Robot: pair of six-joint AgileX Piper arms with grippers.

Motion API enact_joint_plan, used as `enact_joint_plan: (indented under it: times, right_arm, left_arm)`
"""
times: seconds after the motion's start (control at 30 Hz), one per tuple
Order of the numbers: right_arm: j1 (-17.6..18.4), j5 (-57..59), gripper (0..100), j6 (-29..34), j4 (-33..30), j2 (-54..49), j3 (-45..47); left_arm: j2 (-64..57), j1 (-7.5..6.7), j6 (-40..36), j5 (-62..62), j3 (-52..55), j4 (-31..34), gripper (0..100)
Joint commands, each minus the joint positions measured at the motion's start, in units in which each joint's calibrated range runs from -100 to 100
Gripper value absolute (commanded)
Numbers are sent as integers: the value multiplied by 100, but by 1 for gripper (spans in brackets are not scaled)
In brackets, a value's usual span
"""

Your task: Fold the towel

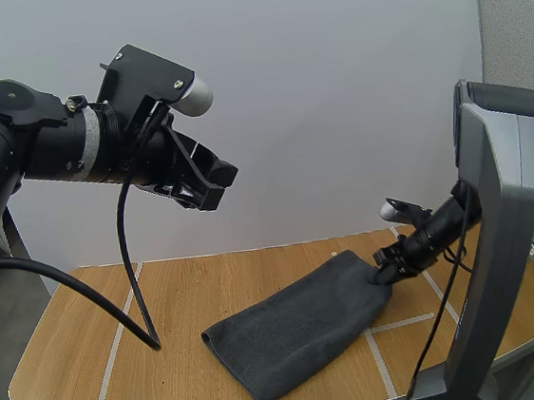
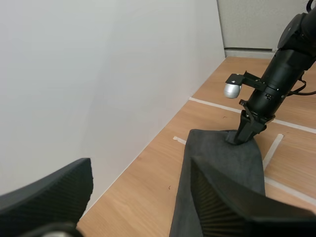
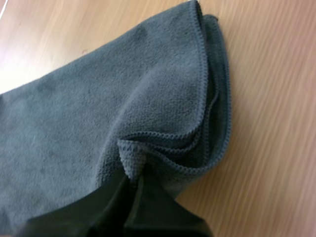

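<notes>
A dark grey towel (image 1: 300, 335) lies folded on the wooden table (image 1: 164, 306), stretching from the front middle back toward the right. My right gripper (image 1: 385, 271) is down at its far right corner and shut on a pinch of the layered hem. Up close, its fingertips (image 3: 132, 183) press together on a small fold of the towel (image 3: 98, 108). My left gripper (image 1: 210, 182) hangs high above the table's left half, open, with nothing between its ribbed fingers (image 2: 222, 207). From there the towel (image 2: 222, 158) and the right gripper (image 2: 243, 136) on its corner lie below.
White tape lines (image 1: 404, 322) cross the tabletop. A white wall (image 1: 334, 107) closes the back of the table. A tall grey upright rises at the right front edge, part of the right arm.
</notes>
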Motion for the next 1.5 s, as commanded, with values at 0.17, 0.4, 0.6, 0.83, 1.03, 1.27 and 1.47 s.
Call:
enact_joint_plan:
  times: [0.17,0.4,0.6,0.83,1.03,1.27,1.47]
  right_arm:
    - [-249,-67,0,-482,-40,-737,1174]
    - [-314,-614,0,-689,5,-1174,2054]
    - [-314,-690,0,-727,-33,-1496,2347]
    - [-314,-917,0,-727,-57,-1773,2393]
    - [-314,-972,59,-636,-221,-1850,2393]
    - [-314,-1017,100,-537,-463,-1893,2305]
    - [-314,-1017,100,-537,-514,-2263,1582]
  left_arm:
    - [-311,-379,-63,-28,5,-114,92]
    - [-472,-635,-63,-28,5,-114,92]
    - [-569,-795,-63,-28,5,-104,92]
    - [-683,-794,-63,-28,5,-104,92]
    - [-683,-794,-63,-28,5,-104,92]
    - [-698,-794,-63,-28,5,-104,92]
    - [-918,-794,-63,-28,5,-104,92]
